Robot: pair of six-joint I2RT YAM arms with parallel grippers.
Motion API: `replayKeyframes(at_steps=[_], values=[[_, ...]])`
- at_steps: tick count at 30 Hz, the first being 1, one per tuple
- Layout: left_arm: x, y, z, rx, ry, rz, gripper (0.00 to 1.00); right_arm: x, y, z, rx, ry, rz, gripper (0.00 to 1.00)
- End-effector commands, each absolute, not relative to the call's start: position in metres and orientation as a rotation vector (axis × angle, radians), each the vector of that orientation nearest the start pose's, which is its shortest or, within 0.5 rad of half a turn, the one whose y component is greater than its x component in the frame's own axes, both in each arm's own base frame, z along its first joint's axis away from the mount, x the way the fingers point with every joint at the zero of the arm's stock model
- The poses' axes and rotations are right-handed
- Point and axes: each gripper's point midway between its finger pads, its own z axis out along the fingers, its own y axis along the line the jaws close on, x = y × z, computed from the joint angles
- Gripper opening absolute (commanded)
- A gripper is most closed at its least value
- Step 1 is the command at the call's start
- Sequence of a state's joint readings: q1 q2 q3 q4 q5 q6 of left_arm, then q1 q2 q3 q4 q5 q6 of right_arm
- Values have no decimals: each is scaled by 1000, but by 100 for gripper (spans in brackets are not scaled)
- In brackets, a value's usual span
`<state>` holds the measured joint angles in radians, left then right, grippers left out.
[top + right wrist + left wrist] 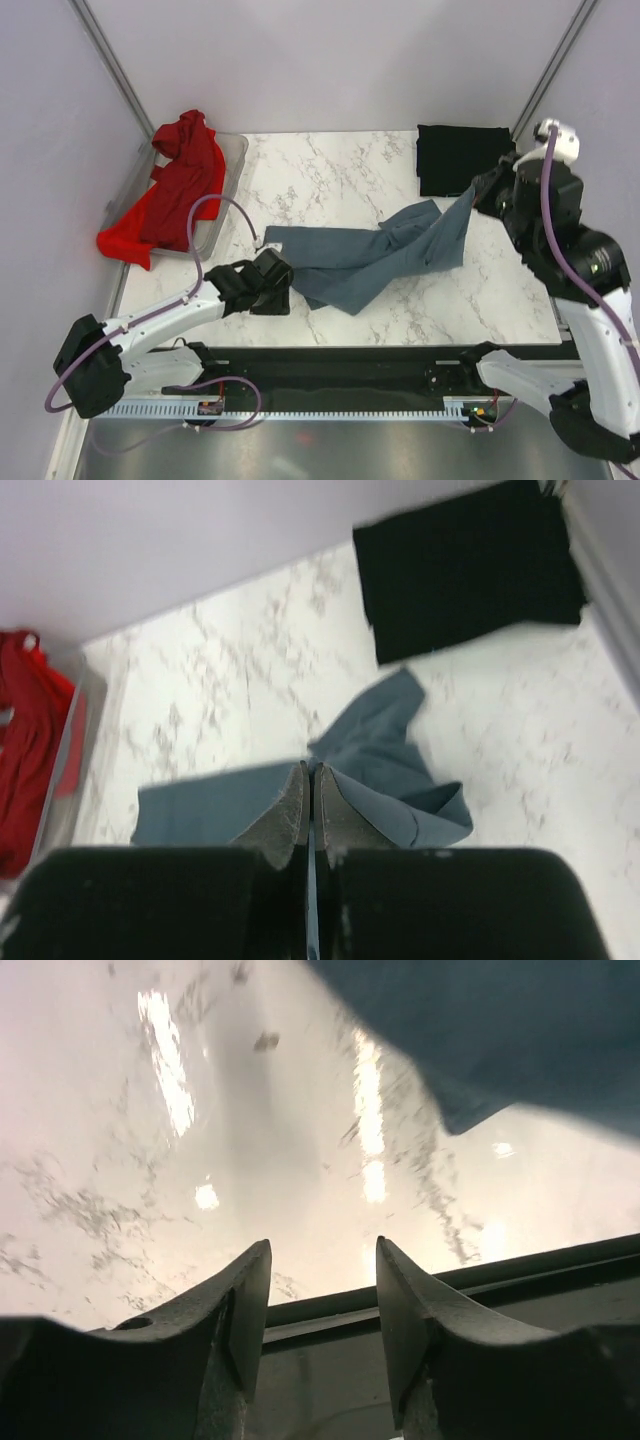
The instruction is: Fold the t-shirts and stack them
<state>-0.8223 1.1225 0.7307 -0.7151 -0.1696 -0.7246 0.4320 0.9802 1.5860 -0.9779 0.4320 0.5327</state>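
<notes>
Right claw [311, 772], slate shirt [380, 735] pinched (wrist view)

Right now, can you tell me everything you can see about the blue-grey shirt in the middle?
The blue-grey shirt looks like soft, plain cloth. It is crumpled and twisted, not folded. It lies stretched across the middle of the marble table. The right gripper is shut on its far right corner and lifts that end off the table. The left gripper is open beside its left end and holds nothing.
</notes>
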Motion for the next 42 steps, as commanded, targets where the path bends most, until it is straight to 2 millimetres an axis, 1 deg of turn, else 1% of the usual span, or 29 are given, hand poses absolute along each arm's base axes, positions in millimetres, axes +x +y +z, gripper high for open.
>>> replayKeyframes(at_steps=[1,3,9,10,12,13,15,16,20,24,25,26,27,28,29,30,31,32,34,36,37,42], values=[[168,-202,81,-75,2610,-529,52,277,32,433,395,1805,13,0],[167,-206,73,-78,2622,-541,52,289,40,428,378,1824,9,0],[173,-219,68,-65,2606,-569,58,309,41,401,374,1877,-64,0],[174,-219,64,-63,2613,-556,59,313,41,396,364,1893,-65,0],[177,-223,61,-61,2612,-558,59,318,43,391,357,1907,-57,0],[176,-225,55,-55,2631,-551,58,320,42,386,357,1915,-62,0],[179,-231,53,-50,2627,-563,57,324,42,383,355,1919,-50,0],[179,-232,50,-49,2636,-557,55,325,42,378,354,1929,-49,0],[181,-233,38,-56,2662,-499,55,327,42,373,348,1932,-32,0],[182,-239,30,-45,2666,-503,55,327,42,366,342,1940,-21,0],[182,-240,27,-40,2671,-494,55,327,43,361,337,1951,-20,0],[184,-244,28,-36,2667,-501,54,327,43,359,336,1953,-19,0],[184,-244,24,-32,2676,-489,54,326,43,360,338,1948,-13,0],[183,-246,23,-24,2678,-485,54,326,43,355,333,1959,-13,0],[185,-249,24,-22,2673,-487,54,325,43,354,333,1956,-10,0],[186,-250,23,-16,2675,-480,54,325,44,353,332,1956,-4,0],[186,-251,22,-14,2676,-472,54,325,45,347,327,1969,-3,0],[187,-252,23,-12,2674,-473,54,324,44,348,330,1963,2,0],[188,-251,19,-12,2680,-449,53,323,45,342,329,1975,2,0],[189,-250,17,-14,2683,-435,52,321,45,341,328,1972,8,0],[188,-249,14,-16,2689,-425,49,320,45,338,326,1977,9,0],[188,-249,-1,-9,2718,-368,41,318,45,336,327,1974,25,0]])
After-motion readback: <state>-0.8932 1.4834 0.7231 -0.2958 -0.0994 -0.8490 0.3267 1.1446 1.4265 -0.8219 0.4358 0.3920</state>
